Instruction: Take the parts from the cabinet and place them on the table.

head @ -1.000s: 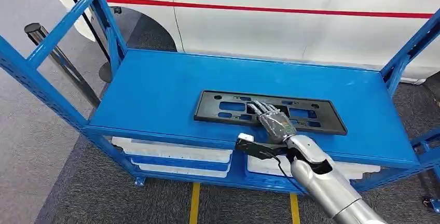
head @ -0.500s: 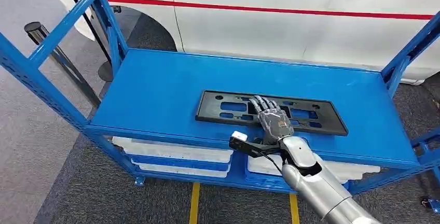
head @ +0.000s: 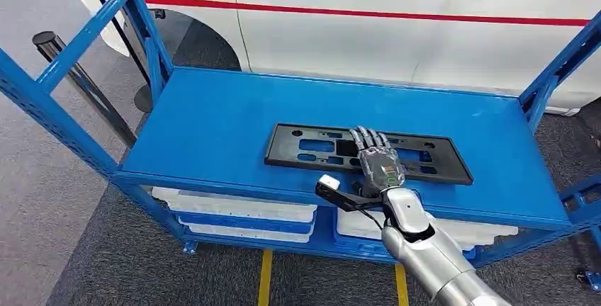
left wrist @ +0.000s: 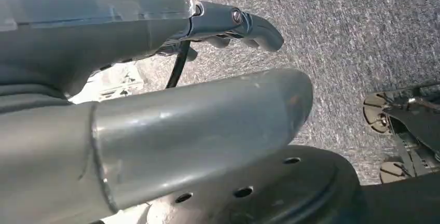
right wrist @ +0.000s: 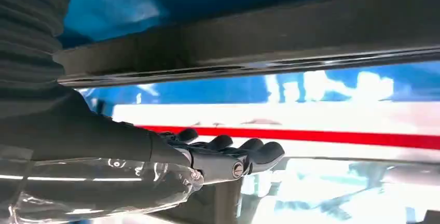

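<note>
Plate (head: 305, 147) — flat black slotted plastic — under right hand (head: 379, 163), fingers spread flat.

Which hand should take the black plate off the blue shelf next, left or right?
Right. The right hand already lies flat on the black plate on the blue shelf, fingers extended over it. The left hand hangs over grey carpet, away from the shelf.
</note>
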You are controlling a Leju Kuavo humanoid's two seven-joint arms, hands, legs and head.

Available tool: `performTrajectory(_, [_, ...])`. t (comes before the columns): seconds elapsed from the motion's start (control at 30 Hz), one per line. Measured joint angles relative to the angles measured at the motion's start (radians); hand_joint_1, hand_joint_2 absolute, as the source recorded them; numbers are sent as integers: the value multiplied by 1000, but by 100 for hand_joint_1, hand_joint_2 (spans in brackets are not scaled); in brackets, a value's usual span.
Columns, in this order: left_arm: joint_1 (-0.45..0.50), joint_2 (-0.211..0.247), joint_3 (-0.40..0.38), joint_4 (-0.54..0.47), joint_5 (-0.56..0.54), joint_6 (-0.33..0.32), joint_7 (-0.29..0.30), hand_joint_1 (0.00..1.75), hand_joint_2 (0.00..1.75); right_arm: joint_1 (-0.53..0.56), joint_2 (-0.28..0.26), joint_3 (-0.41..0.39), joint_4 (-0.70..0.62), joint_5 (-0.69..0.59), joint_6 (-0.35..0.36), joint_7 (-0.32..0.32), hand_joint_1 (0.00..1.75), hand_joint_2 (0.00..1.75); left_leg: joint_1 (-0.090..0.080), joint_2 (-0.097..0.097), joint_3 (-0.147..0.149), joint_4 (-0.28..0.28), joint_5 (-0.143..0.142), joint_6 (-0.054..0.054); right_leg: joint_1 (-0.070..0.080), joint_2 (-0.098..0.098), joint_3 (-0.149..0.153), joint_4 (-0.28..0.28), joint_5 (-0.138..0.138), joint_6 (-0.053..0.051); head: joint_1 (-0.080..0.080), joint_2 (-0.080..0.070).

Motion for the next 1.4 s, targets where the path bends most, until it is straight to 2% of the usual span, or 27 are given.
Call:
performTrajectory(0.07, [0,-1,0,0,0,0,0,0,0,0,1,-6,12,7,-8,5,3,175,0,0,0,0,0,0,0,0,0,0,0,0,0,0])
performTrajectory(0.1, [0,-1,0,0,0,0,0,0,0,0,2,-10,17,8,-8,5,168,175,0,0,0,0,0,0,0,0,0,0,0,0,0,0])
performTrajectory(0.13, [0,-2,0,0,-1,0,0,0,0,0,2,-11,22,8,-9,6,175,175,0,0,0,0,0,0,0,0,1,0,0,0,0,0])
performTrajectory(0.3, [0,-3,2,0,-3,0,-2,0,0,9,6,-21,47,22,-15,11,175,175,0,0,1,0,0,0,0,0,1,0,0,0,0,0])
performTrajectory(0.43, [0,-3,5,0,-5,0,-6,0,0,31,15,-36,59,19,-19,-14,175,175,0,0,1,0,0,0,0,0,1,0,0,0,0,0])
performTrajectory(0.93, [1,-6,25,0,4,-13,-15,0,0,73,24,-47,5,36,37,-33,175,175,0,1,3,0,0,0,0,2,2,0,0,0,0,0])
performTrajectory(0.97, [1,-6,30,0,11,-20,-18,0,175,77,23,-47,-2,36,40,-33,175,175,0,1,3,0,0,0,0,2,2,0,0,0,0,0])
performTrajectory(1.2, [2,-6,57,0,28,-49,-34,0,175,103,10,-47,-52,32,53,-42,175,175,0,2,3,0,0,0,0,3,2,0,0,0,0,0])
performTrajectory(1.4, [5,-7,73,0,32,-7,-43,0,175,140,-24,-47,-136,16,24,-47,175,175,0,1,2,0,0,0,0,2,1,0,0,0,0,0])
